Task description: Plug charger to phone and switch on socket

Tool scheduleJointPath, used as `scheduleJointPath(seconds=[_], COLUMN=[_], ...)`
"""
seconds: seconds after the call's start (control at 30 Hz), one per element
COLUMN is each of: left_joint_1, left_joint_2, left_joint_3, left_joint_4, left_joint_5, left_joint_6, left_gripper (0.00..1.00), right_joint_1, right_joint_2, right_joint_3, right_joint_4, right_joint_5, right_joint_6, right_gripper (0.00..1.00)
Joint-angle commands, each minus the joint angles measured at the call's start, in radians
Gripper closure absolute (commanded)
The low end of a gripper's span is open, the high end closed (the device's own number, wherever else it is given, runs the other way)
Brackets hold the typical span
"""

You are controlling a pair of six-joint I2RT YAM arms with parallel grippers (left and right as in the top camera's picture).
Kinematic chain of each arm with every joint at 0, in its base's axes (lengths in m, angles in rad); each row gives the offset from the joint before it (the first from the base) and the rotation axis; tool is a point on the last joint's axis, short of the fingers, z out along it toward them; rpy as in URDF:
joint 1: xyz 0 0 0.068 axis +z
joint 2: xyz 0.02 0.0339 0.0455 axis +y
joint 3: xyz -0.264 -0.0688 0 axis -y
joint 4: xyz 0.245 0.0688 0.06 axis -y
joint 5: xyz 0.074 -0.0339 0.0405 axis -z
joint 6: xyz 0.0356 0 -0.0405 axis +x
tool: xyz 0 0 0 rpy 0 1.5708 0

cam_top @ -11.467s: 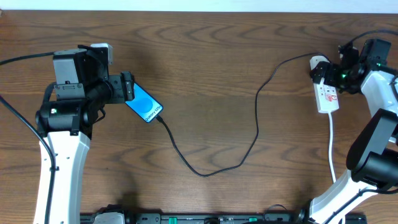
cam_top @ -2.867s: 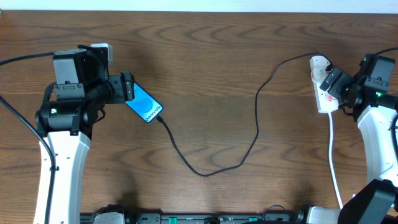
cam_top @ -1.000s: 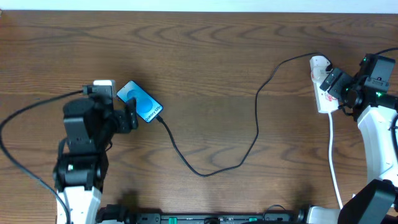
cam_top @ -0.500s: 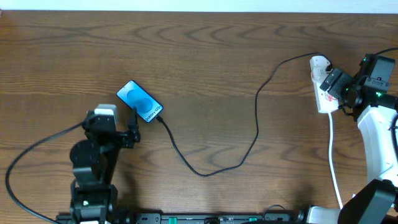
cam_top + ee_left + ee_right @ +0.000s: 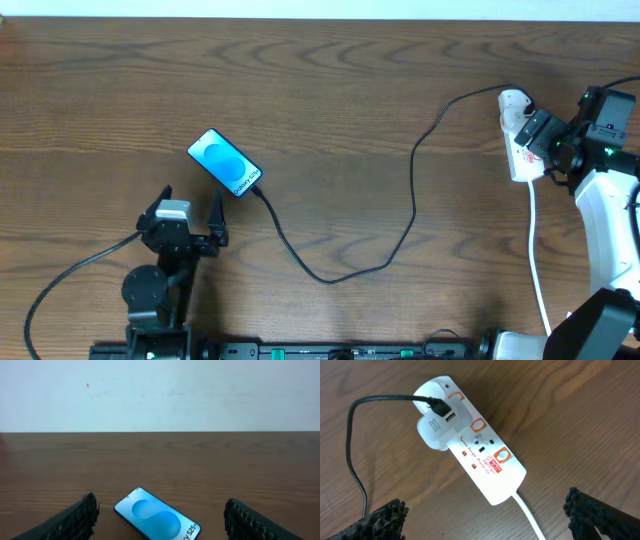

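The blue-screened rectangular smartphone lies flat on the brown wooden counter, with the thin black charger cable reaching its end. The left end effector is open and empty nearby. The right end effector gapes over the white red-marked power strip; an off-centre press could shove it aside

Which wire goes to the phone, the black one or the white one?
The thin black cable: it runs from the phone across the table to the strip. The thicker white cord only leaves the strip's other end.
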Motion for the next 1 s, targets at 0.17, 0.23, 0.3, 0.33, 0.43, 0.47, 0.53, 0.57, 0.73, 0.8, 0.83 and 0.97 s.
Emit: scheduleJointPath(seconds=[0.17,0.23,0.3,0.33,0.43,0.47,0.53,0.57,0.73,0.8,0.83,0.97], left_joint_1=[-0.004,-0.004,-0.004,-0.004,-0.004,-0.004,-0.004,-0.004,-0.013,-0.024,-0.027,-0.029], left_joint_2=[-0.178,-0.204,-0.237,-0.247,-0.248,-0.248,-0.248,-0.248,-0.248,-0.248,-0.248,-0.248], left_joint_3=[-0.092,-0.109,-0.12,-0.12,-0.12,-0.12,-0.12,-0.12,-0.12,-0.12,-0.12,-0.12], left_joint_4=[0.003,0.003,-0.018,-0.028,-0.029,-0.031,-0.046,-0.056,-0.156,-0.171,-0.171,-0.171], left_joint_5=[-0.013,-0.013,-0.013,-0.013,-0.013,-0.013,-0.013,-0.014,-0.023,-0.036,-0.04,-0.039], left_joint_6=[0.007,0.007,0.007,0.007,0.007,0.007,0.007,0.007,0.007,0.008,0.007,0.007], left_gripper=[0.18,0.18,0.18,0.18,0.18,0.18,0.18,0.18,0.18,0.18,0.18,0.18], right_joint_1=[0.006,0.006,0.006,0.006,0.006,0.006,0.006,0.006,0.006,0.006,0.006,0.006], right_joint_2=[-0.014,-0.014,-0.014,-0.014,-0.014,-0.014,-0.014,-0.014,-0.014,-0.014,-0.014,-0.014], right_joint_3=[0.001,0.001,0.001,0.001,0.001,0.001,0.001,0.001,0.001,0.001,0.001,0.001], right_joint_4=[-0.001,-0.001,-0.001,-0.001,-0.001,-0.001,-0.001,-0.001,-0.001,-0.001,-0.001,-0.001], right_joint_5=[0.011,0.011,0.011,0.011,0.011,0.011,0.011,0.011,0.011,0.011,0.011,0.011], right_joint_6=[0.014,0.014,0.014,0.014,0.014,0.014,0.014,0.014,0.014,0.014,0.014,0.014], right_gripper=[0.01,0.01,0.01,0.01,0.01,0.01,0.01,0.01,0.01,0.01,0.01,0.01])
